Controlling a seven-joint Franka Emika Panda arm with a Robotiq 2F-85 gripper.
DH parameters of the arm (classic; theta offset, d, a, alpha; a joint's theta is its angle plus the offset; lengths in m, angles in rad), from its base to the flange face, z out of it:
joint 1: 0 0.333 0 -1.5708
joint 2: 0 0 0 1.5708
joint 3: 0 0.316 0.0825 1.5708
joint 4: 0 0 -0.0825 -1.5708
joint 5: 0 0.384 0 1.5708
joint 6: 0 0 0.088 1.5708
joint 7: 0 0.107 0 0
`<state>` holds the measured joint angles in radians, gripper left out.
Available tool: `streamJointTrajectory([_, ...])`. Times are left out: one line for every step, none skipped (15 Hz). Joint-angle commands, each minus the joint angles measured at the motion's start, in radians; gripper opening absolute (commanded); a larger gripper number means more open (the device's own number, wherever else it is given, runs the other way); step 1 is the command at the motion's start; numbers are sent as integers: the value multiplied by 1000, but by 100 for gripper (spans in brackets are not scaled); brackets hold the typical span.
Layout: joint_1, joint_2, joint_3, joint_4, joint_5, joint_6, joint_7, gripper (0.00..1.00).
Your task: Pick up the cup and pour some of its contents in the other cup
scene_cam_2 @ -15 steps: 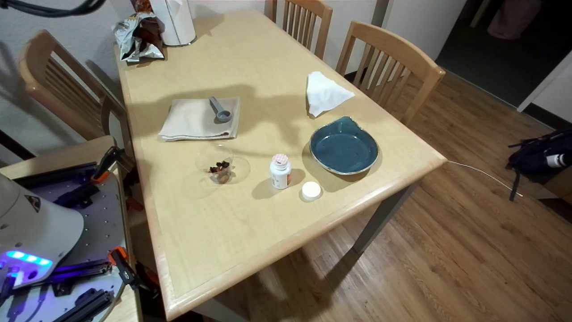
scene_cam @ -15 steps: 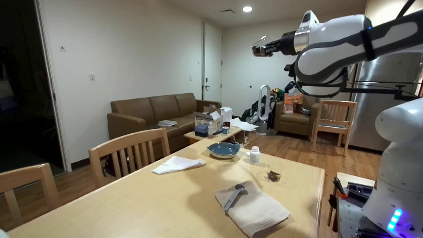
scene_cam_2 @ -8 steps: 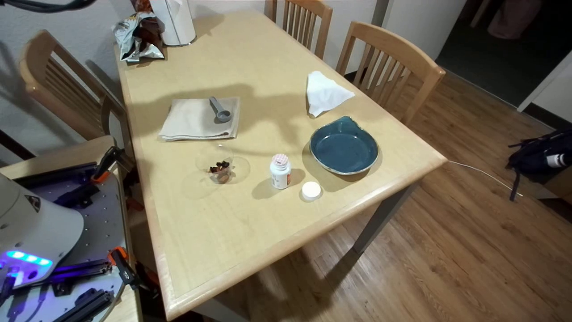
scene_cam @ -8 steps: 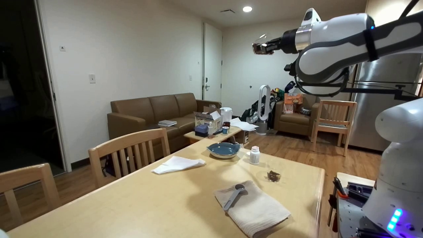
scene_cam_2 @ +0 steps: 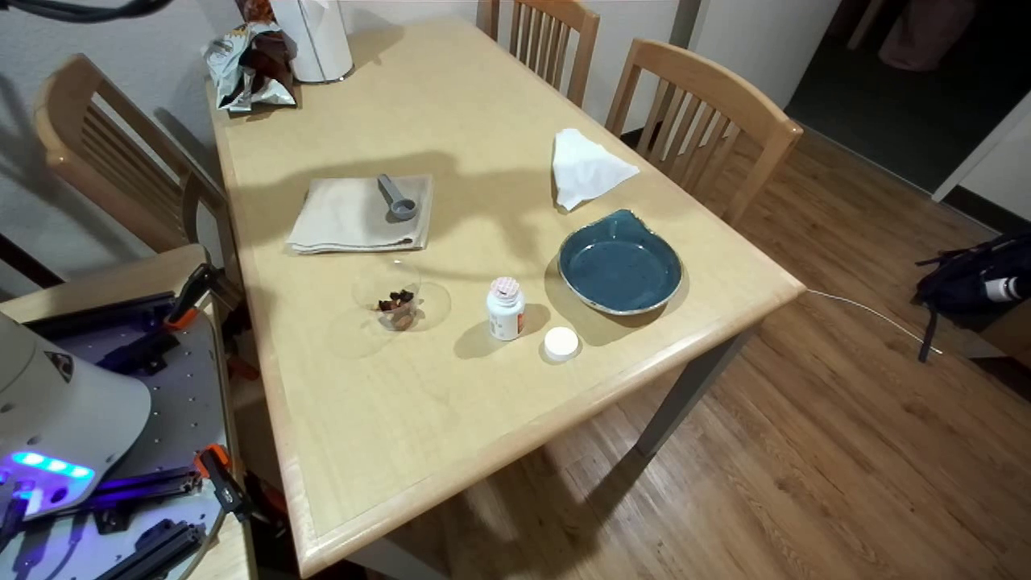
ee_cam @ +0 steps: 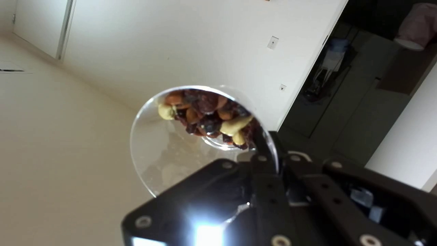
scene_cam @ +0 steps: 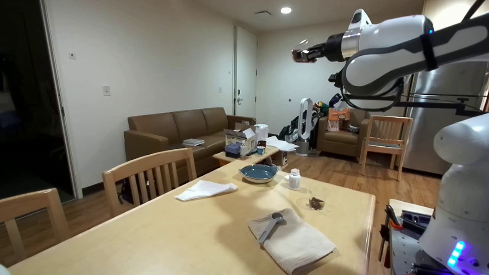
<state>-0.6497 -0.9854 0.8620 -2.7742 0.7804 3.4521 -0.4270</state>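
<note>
My gripper (scene_cam: 314, 53) is high above the table's right end in an exterior view. It is shut on the wall of a transparent cup (scene_cam: 301, 55), which holds nuts and dried fruit. In the wrist view the held cup (ee_cam: 208, 116) shows its contents gathered along one side. The gripper's fingers (ee_cam: 271, 147) pinch the cup's rim, one inside and one outside. The other transparent cup (scene_cam_2: 395, 304) stands on the table with a small heap of nuts and dried fruit; it also shows in an exterior view (scene_cam: 316, 203). The held cup and gripper are outside the view that looks down on the table.
A white bottle (scene_cam_2: 505, 310) and its cap (scene_cam_2: 561, 344) stand beside the table cup. A blue dish (scene_cam_2: 620, 266), a white napkin (scene_cam_2: 588, 169), and a folded cloth (scene_cam_2: 354, 213) with a grey measuring spoon (scene_cam_2: 399, 201) lie on the table (scene_cam_2: 451, 419).
Over the first half second, the gripper rises slightly and turns a little with the cup. It barely moves after that. Things on the table stay in place.
</note>
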Motion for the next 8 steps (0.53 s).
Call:
streamJointTrajectory([-19,-15,11,1,-7,6,-6,5])
streamJointTrajectory([-24,-19,14,2,-8,6,-6,5])
streamJointTrajectory([-25,-21,15,2,-9,6,-6,5])
streamJointTrajectory([-26,-24,16,2,-8,6,-6,5])
streamJointTrajectory([-27,-25,16,1,-8,6,-7,5])
streamJointTrajectory([-30,-33,18,2,-10,6,-7,5])
streamJointTrajectory([-33,-36,19,3,-10,6,-6,5])
streamJointTrajectory([-38,-45,21,3,-15,6,-6,5])
